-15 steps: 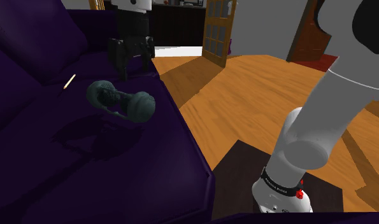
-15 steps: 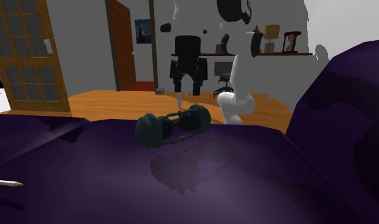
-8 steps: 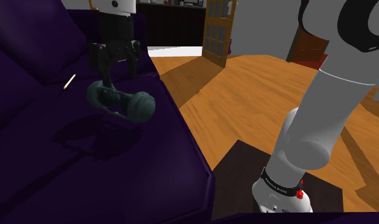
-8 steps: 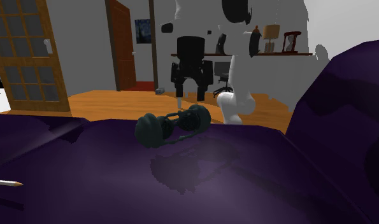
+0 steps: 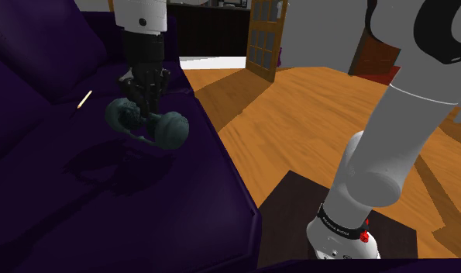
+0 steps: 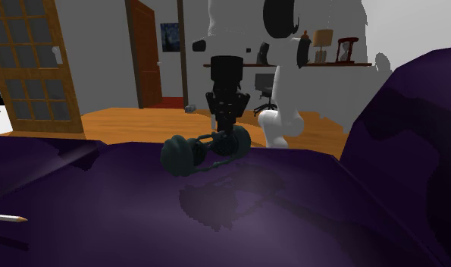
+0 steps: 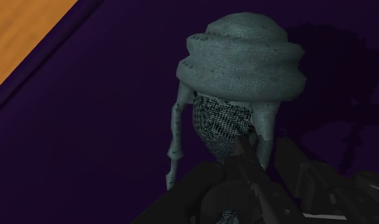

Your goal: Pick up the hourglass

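Note:
The hourglass [image 5: 173, 129] is dark grey-green with two thick round end caps and thin posts, and it lies on its side on the purple sofa seat [image 5: 104, 202]. My black gripper [image 5: 147, 108] has come straight down onto its narrow middle, and its fingers are shut on one thin side post between the two caps. From the second exterior view the hourglass [image 6: 180, 155] lies near the seat's far edge with the gripper [image 6: 225, 130] clasping a side post. Through the wrist camera the fingers [image 7: 240, 159] pinch a side post beside the meshed bulb.
A pencil [image 5: 84, 99] lies on the seat beyond the hourglass, at the foot of the sofa's backrest [image 5: 27, 54]; it is also near the front left [image 6: 7, 218]. The seat's edge drops to the wooden floor [image 5: 298, 116]. The dark stand [image 5: 294, 202] is at the lower right.
The gripper came down from above the seat onto the hourglass and its fingers went from wide apart to shut on a side post. The hourglass has not moved.

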You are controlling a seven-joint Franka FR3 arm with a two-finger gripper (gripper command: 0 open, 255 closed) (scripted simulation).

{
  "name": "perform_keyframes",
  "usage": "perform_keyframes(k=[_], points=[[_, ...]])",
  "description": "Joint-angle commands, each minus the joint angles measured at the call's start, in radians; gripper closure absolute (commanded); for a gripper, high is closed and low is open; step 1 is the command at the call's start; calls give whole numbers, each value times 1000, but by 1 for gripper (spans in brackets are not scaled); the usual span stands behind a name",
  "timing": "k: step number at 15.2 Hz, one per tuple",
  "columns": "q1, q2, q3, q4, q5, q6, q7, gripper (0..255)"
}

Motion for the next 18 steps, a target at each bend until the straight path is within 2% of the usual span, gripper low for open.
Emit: perform_keyframes(k=[1, 7, 18], points=[[0, 0, 0, -1, 0, 1, 0, 255], [0, 0, 0, 0, 0, 1, 1, 255], [2, 39, 5, 190, -17, -155, 16, 255]])
